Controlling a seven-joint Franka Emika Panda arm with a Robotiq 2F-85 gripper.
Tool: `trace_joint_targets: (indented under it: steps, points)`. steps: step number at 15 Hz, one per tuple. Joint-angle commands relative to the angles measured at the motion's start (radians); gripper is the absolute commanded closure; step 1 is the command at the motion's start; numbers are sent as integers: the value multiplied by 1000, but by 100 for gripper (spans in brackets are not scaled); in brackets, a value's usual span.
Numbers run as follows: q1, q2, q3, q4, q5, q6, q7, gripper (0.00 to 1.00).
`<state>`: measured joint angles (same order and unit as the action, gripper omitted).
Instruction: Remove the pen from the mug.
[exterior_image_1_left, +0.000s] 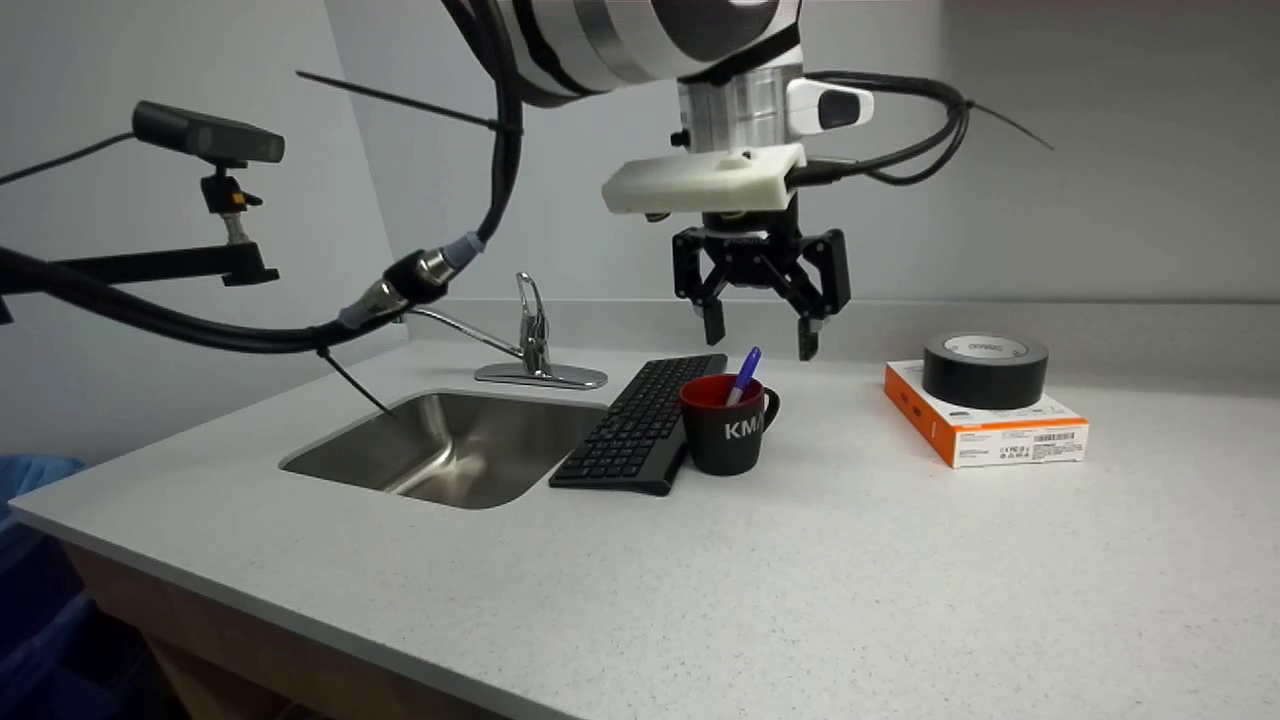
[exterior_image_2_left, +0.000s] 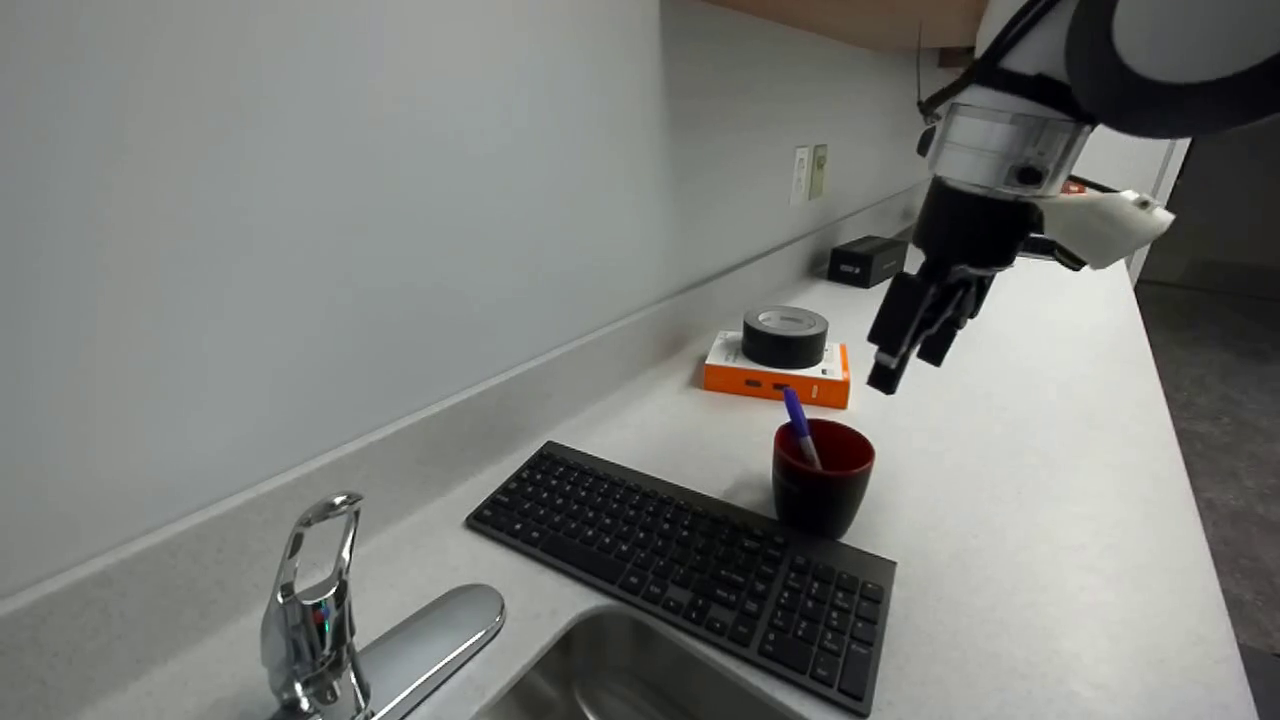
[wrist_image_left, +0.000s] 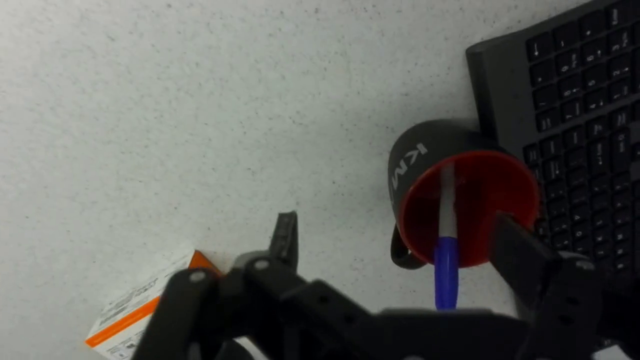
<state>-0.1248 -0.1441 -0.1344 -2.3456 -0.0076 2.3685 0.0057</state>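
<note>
Nearest in the wrist view, the gripper (exterior_image_1_left: 761, 332) is hanging above the bench (exterior_image_1_left: 900, 580), released, its fingers (exterior_image_1_left: 714, 322) standing wide apart. Lower down and apart from those fingers, the pen (wrist_image_left: 447, 240) is leaning inside the mug (exterior_image_1_left: 718, 440), its purple-blue cap rising past the rim and its pale barrel reaching down within; in that same view, one finger is covering a bit of that rim. Dark outside and red inside, the mug is standing upright and showing pale letters, its handle pointing away from the keyboard (exterior_image_1_left: 635, 430). Just beside the mug, that keyboard is lying with its length running from near the wall-side edge of the bench toward the front edge; whether the two are touching, the views are leaving unclear. Past the keyboard, toward the bench's front corner, the sink (exterior_image_1_left: 475, 455) is sitting, and a chrome faucet (exterior_image_1_left: 535, 345) is standing between it and the wall-side edge. Over on the mug's other side, a white and orange box (exterior_image_1_left: 1020, 445) is lying near the wall-side edge, carrying a roll of black tape (exterior_image_1_left: 985, 378). Farther along that same edge, in an exterior view, a black box (exterior_image_2_left: 865, 262) is resting close to the wall (exterior_image_2_left: 400, 250).
</note>
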Motion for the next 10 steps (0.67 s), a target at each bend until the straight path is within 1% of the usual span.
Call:
trace_joint_targets:
  steps: [1,6,10]
  points:
    - [2,15,6,8,5,2,0,0]
    - [4,30,8,25,8,2,1,0]
    - [12,76,22,28,7,122,32,0]
